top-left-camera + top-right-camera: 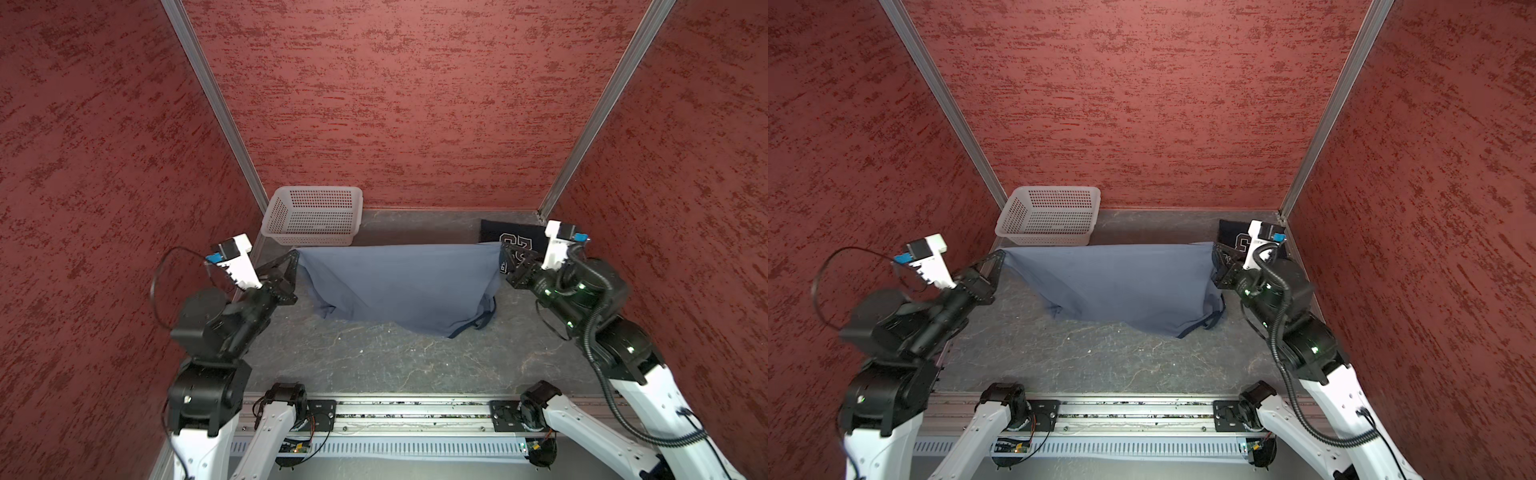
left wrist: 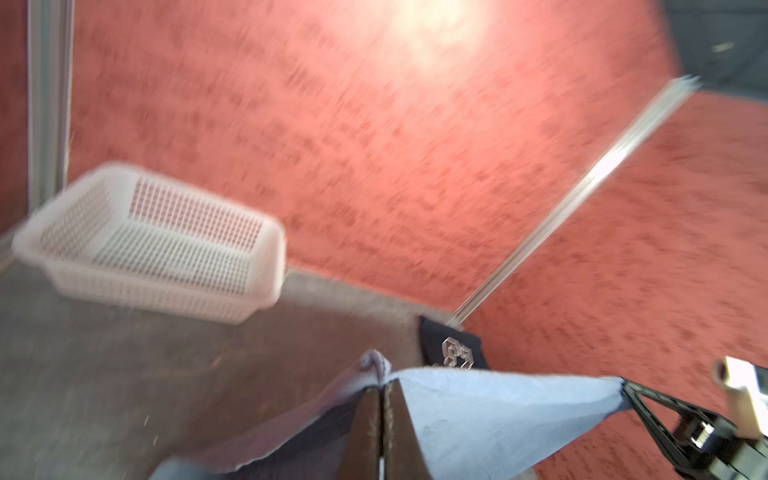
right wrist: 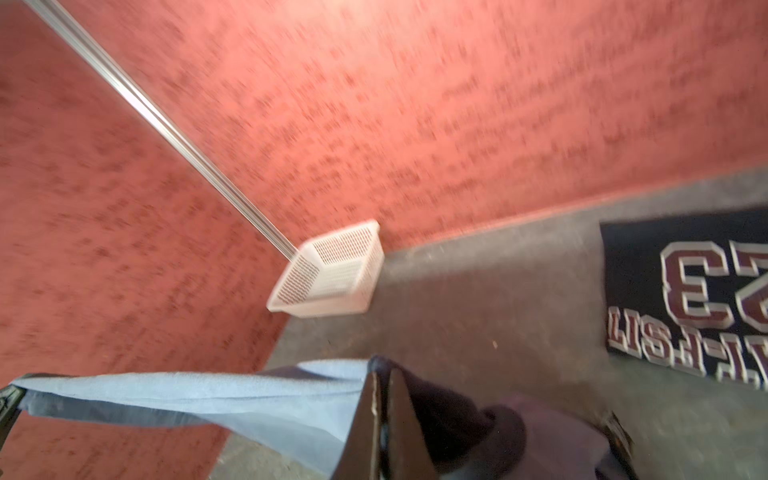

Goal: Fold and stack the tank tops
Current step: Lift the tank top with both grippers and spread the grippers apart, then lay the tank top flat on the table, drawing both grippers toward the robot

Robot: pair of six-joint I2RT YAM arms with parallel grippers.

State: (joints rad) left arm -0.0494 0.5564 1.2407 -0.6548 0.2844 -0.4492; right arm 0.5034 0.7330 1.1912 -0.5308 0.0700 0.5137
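A slate grey-blue tank top [image 1: 399, 286] [image 1: 1121, 282] hangs stretched between my two grippers above the table, its lower part and dark straps hanging above the surface. My left gripper [image 1: 296, 254] [image 1: 1001, 254] [image 2: 382, 384] is shut on its left top corner. My right gripper [image 1: 503, 248] [image 1: 1214, 247] [image 3: 382, 374] is shut on its right top corner. The grey-blue cloth [image 2: 490, 415] [image 3: 232, 403] runs taut from jaw to jaw. A dark navy tank top [image 1: 515, 237] [image 1: 1233, 235] [image 3: 681, 291] [image 2: 451, 345] with a "23" print lies folded flat at the back right, partly hidden behind my right gripper.
A white perforated basket [image 1: 313, 216] [image 1: 1050, 216] [image 2: 149, 245] [image 3: 332, 274] stands in the back left corner. Red textured walls close in three sides. The arm bases and a rail [image 1: 415, 415] line the front edge.
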